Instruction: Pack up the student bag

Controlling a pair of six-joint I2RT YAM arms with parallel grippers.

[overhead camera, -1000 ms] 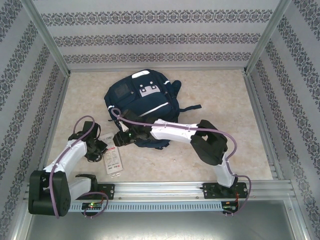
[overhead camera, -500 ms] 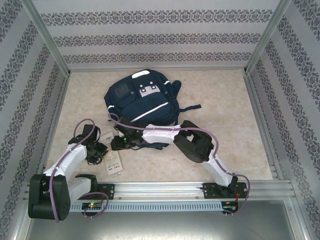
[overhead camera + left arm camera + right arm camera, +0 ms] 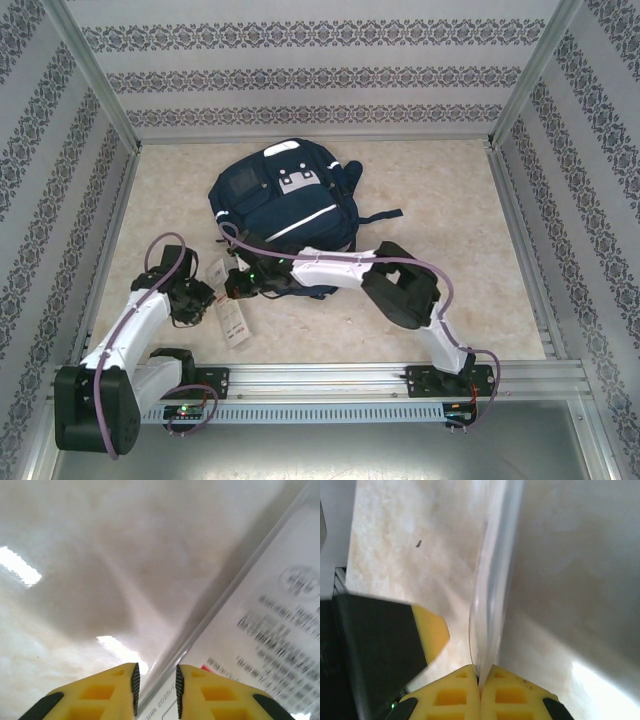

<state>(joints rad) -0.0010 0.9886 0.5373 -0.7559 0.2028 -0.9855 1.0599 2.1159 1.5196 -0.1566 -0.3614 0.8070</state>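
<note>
The student bag (image 3: 285, 205), dark navy with white stripes and grey patches, lies at the back centre of the table. In front of it to the left, a clear plastic packet (image 3: 233, 320) of printed paper sits between both grippers. My right gripper (image 3: 233, 285) (image 3: 480, 675) is shut on the packet's clear edge (image 3: 492, 580). My left gripper (image 3: 205, 300) (image 3: 155, 685) straddles another edge of the packet (image 3: 260, 630), jaws slightly apart and open, with a gap on either side of the thin edge. One yellow left fingertip (image 3: 431, 632) appears in the right wrist view.
The pale marble-patterned tabletop (image 3: 430, 190) is fenced by metal rails (image 3: 520, 230) and patterned walls. A navy strap (image 3: 385, 214) trails right from the bag. The right arm's elbow (image 3: 400, 285) hangs just in front of the bag.
My right gripper has closed onto the packet's edge. The left jaws have eased apart slightly. The packet has shifted a little to the right and tilted.
</note>
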